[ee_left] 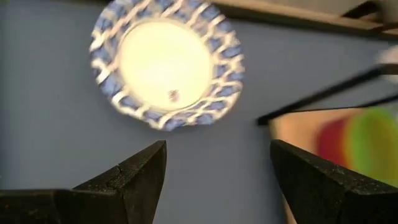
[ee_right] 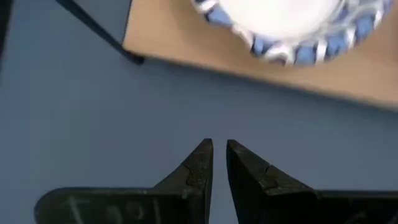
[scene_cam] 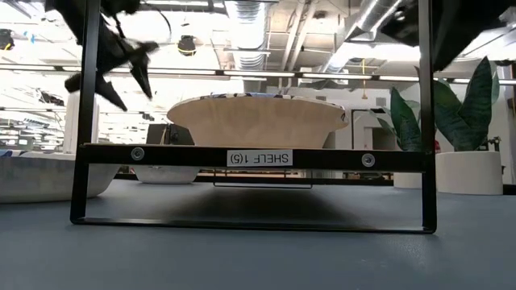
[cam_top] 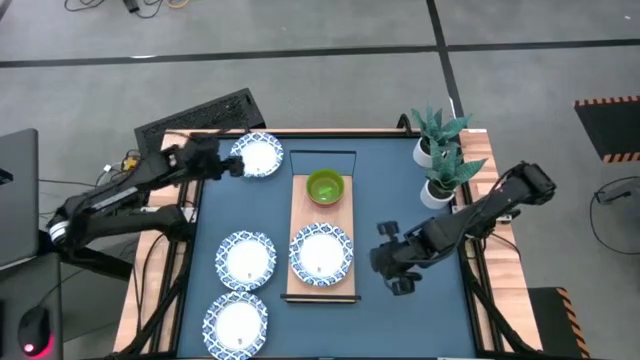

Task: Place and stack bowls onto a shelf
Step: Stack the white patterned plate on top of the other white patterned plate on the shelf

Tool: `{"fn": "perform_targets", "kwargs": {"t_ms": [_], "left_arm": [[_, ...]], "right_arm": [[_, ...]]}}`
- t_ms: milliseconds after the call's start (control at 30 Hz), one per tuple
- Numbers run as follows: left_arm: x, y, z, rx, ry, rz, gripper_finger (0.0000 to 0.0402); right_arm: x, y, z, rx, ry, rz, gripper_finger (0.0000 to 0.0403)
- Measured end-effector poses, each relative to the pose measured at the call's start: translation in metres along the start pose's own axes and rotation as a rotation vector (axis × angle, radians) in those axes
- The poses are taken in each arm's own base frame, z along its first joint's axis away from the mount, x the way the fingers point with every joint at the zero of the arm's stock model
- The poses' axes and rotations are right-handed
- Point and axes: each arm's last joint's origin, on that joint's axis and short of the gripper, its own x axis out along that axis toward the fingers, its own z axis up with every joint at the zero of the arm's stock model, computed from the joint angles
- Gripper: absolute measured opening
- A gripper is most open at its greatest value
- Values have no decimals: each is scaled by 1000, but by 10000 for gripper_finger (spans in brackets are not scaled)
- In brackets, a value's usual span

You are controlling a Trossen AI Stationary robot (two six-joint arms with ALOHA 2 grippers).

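White dishes with blue patterned rims (cam_top: pixel 246 260) sit on a dark blue counter (cam_top: pixel 400 190), one (cam_top: pixel 320 253) on the light wood shelf (cam_top: pixel 301 190) beside a glossy green bowl (cam_top: pixel 325 187); green-leaved plants stand in white pots (cam_top: pixel 437 193).

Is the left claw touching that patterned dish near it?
Apart. The left wrist view shows open fingers with bare tabletop before the dish.

Robotics lab or open workshop, bare ceiling ducts (scene_cam: pixel 242 24), strip lights (scene_cam: pixel 266 74), grey floor (cam_top: pixel 300 60), laptop (cam_top: pixel 15 200) beside the table (cam_top: pixel 390 190)
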Motion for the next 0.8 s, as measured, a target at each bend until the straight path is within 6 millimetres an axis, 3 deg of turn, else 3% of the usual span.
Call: {"fn": "perform_targets", "kwargs": {"t_ms": [167, 300, 567, 800], "left_arm": [[50, 6, 12, -24, 129, 121, 272], [74, 21, 20, -107, 232, 175, 272], [83, 29, 37, -324, 140, 87, 272], [81, 34, 28, -389, 174, 205, 272]], "right_arm": [[-4, 8, -4, 136, -1, 8, 73], [-3, 15, -6, 211, -8, -2, 73], [-6, 21, -7, 282, -87, -101, 73], [-6, 20, -6, 322, -139, -162, 73]]}}
